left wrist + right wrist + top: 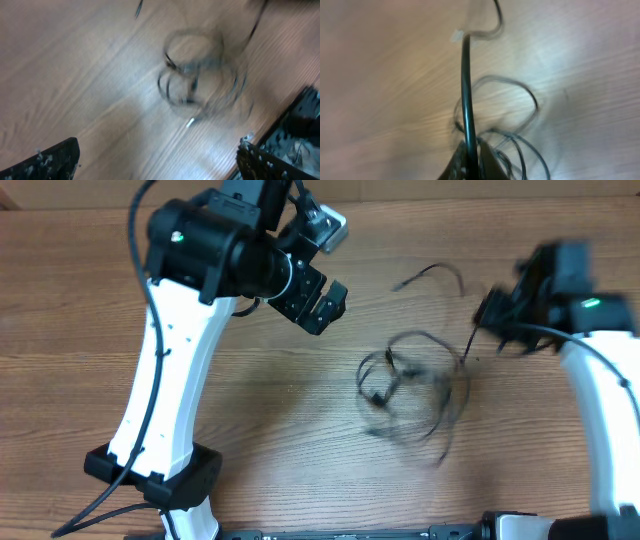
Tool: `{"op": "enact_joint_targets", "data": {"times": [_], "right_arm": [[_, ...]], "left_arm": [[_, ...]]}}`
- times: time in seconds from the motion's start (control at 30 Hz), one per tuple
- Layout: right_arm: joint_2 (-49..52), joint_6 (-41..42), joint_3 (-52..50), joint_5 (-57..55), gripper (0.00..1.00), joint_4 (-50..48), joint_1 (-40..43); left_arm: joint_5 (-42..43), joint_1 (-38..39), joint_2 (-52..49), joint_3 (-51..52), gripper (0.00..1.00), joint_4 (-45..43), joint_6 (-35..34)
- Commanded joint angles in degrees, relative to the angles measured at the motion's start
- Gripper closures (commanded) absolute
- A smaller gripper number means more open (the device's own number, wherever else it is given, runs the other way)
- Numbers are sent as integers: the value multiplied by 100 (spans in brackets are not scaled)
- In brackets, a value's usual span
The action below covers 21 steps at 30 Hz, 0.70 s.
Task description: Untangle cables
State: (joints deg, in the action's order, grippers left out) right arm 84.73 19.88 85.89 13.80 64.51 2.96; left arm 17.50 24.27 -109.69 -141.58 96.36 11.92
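Note:
The cables (pixel 410 385) are thin black cords lying in a loose, motion-blurred tangle of loops on the wooden table, with one strand (pixel 432 273) curling off toward the back. My right gripper (pixel 487 313) is shut on one cable strand (pixel 465 85), which runs straight out from between the fingers (pixel 470 160) over the tangle below. My left gripper (pixel 322 305) hangs open and empty above the table, to the left of the tangle; the tangle also shows blurred in the left wrist view (pixel 202 80), well ahead of the open fingers (pixel 157 160).
The wooden table (pixel 300 410) fills the view. The left arm's white base (pixel 165 450) stands at the front left and the right arm's white link (pixel 605 420) at the right edge. A dark frame (pixel 300 125) runs along the table's front edge.

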Motion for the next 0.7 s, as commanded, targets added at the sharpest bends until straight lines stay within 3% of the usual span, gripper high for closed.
{"op": "enact_joint_targets", "data": {"times": [0.0, 0.3, 0.5, 0.67], "right_arm": [[-297, -334, 1600, 219, 96, 428, 0], [-297, -391, 4148, 627, 96, 1281, 0], [-293, -385, 4317, 1814, 96, 1388, -79], [-284, -387, 4315, 1829, 96, 1519, -660]], "left_arm": [[-13, 11, 20, 638, 0, -116, 376], [0, 11, 20, 1888, 0, -844, 376], [-22, 11, 20, 1961, 0, -944, 380], [-549, 7, 20, 1961, 0, -901, 295]]}}
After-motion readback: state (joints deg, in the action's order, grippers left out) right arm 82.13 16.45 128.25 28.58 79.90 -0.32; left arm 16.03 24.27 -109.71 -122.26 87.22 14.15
